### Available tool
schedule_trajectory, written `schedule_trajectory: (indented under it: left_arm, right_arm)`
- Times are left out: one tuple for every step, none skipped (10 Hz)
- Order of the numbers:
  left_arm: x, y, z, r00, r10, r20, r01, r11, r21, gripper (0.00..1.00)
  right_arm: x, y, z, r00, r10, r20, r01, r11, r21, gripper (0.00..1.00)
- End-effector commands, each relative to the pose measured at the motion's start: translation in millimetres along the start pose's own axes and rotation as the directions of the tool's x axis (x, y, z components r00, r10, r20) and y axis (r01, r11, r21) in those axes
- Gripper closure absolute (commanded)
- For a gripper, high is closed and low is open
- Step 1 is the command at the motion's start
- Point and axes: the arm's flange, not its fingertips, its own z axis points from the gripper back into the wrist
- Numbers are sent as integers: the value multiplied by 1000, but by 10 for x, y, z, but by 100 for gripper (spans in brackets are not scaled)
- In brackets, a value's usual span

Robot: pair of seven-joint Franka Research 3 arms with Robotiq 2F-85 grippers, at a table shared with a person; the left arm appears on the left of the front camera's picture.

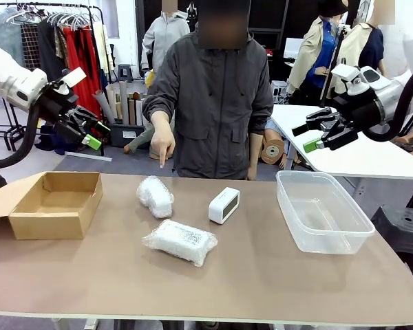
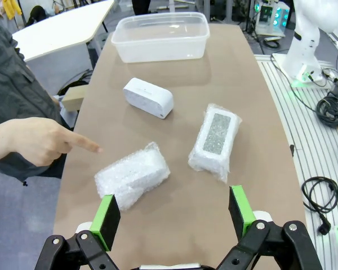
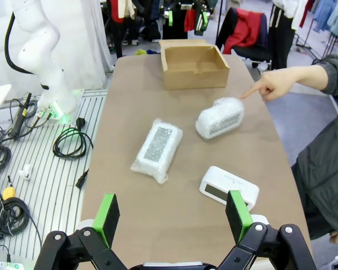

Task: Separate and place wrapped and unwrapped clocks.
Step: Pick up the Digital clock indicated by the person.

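Observation:
Three clocks lie mid-table. A rounder wrapped clock [image 1: 155,196] [image 2: 132,175] [image 3: 219,117] sits at the back, and the person's finger [image 1: 162,162] points down at it. A flat wrapped clock [image 1: 181,241] [image 2: 215,139] [image 3: 157,148] lies nearer the front. The bare white clock [image 1: 224,205] [image 2: 149,97] [image 3: 229,187] stands to their right. My left gripper [image 1: 91,133] [image 2: 173,215] hovers open, high above the table's left end. My right gripper [image 1: 312,136] [image 3: 173,214] hangs open, high above the right end. Neither holds anything.
An open cardboard box [image 1: 56,204] [image 3: 194,66] stands at the table's left end. A clear plastic bin [image 1: 321,211] [image 2: 160,36] stands at the right end. The person stands at the far edge behind the clocks.

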Motion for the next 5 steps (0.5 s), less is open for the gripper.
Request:
schedule_trajectory:
  left_arm:
    - [13, -4, 14, 1000, -2, 1, 2, 1000, 3, 0]
    - [13, -4, 14, 1000, -2, 1, 2, 1000, 3, 0]
    - [13, -4, 14, 1000, -2, 1, 2, 1000, 3, 0]
    - [13, -4, 14, 1000, -2, 1, 2, 1000, 3, 0]
    - [13, -4, 14, 1000, -2, 1, 2, 1000, 3, 0]
  right_arm:
    - [9, 0, 5, 1000, 2, 5, -2, 1000, 1, 0]
    - [9, 0, 5, 1000, 2, 5, -2, 1000, 1, 0]
    - [9, 0, 5, 1000, 2, 5, -2, 1000, 1, 0]
    - [9, 0, 5, 1000, 2, 5, -2, 1000, 1, 0]
    - [9, 0, 5, 1000, 2, 5, -2, 1000, 1, 0]
